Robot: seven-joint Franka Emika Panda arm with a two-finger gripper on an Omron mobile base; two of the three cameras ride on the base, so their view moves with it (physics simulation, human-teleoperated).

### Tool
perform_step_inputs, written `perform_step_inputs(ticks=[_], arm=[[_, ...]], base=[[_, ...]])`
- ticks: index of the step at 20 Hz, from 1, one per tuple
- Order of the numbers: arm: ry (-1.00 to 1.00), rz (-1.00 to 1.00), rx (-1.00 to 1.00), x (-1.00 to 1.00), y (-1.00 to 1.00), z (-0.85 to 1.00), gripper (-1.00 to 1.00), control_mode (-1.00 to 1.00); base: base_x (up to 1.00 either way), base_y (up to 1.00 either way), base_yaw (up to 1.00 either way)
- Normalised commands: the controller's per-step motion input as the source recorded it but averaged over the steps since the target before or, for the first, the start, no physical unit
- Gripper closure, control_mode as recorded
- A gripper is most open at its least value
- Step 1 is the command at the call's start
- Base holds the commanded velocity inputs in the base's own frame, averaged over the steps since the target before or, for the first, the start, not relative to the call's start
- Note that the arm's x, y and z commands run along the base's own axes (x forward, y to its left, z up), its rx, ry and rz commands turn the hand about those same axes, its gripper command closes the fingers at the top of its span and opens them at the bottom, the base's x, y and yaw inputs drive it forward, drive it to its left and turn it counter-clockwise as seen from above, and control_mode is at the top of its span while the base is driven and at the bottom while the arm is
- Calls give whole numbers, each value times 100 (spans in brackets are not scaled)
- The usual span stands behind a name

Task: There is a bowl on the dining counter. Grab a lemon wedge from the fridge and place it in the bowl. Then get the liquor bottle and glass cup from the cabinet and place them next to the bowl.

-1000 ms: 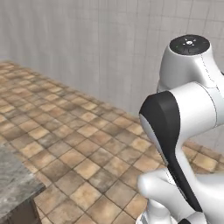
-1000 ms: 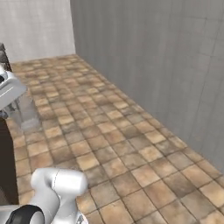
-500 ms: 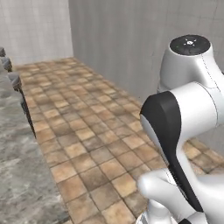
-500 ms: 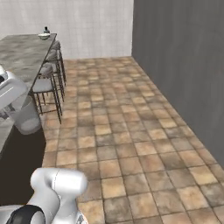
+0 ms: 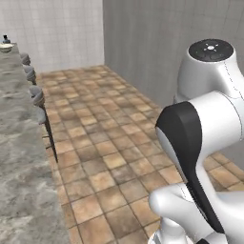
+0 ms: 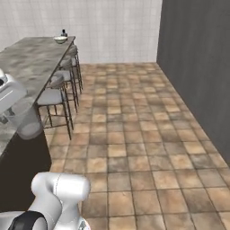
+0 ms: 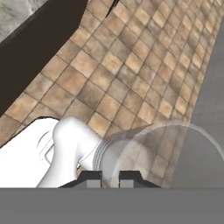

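You are carrying the glass cup (image 7: 162, 153). It hangs roughly upright in the pincer (image 7: 110, 176), whose two dark fingertips are drawn close together on the near rim, so I judge the pincer closed on the cup. In the right base view the same cup (image 6: 24, 119) hangs at the left edge, beside the near end of the dining worktop (image 6: 31, 63). The cup reads as empty; the floor tiles show through its wall.

The bowl (image 6: 60, 39) stands at the far end of that worktop, with the liquor bottle (image 6: 64, 33) just beside it. From the left base view the bowl (image 5: 5, 47) and the bottle (image 5: 5, 39) are too small for me to tell what the bowl holds, so I cannot confirm the lemon wedge.

By my reading, the cup is the last item to set down, and the base is well apart from the bowl.

Risks from here:
- The grip is on a thin smooth rim. A sharp turn or stop of the base could let the cup slip or swing.
- Stools (image 6: 51, 96) line the worktop's open side. Driving too close could catch them.
- Setting the cup down tilted could let it roll, or knock the bottle.
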Motion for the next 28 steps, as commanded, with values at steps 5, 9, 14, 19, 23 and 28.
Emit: perform_step_inputs(ticks=[5,9,14,19,23,28], arm=[[0,0,0,0,0,0,100,100],[0,0,0,0,0,0,100,100],[0,0,0,0,0,0,100,100],[0,0,0,0,0,0,100,100],[0,0,0,0,0,0,100,100],[0,0,0,0,0,0,100,100]], base=[[100,-9,7],[100,-2,6],[100,-2,5],[100,-9,5],[100,-16,5],[100,-21,5]])
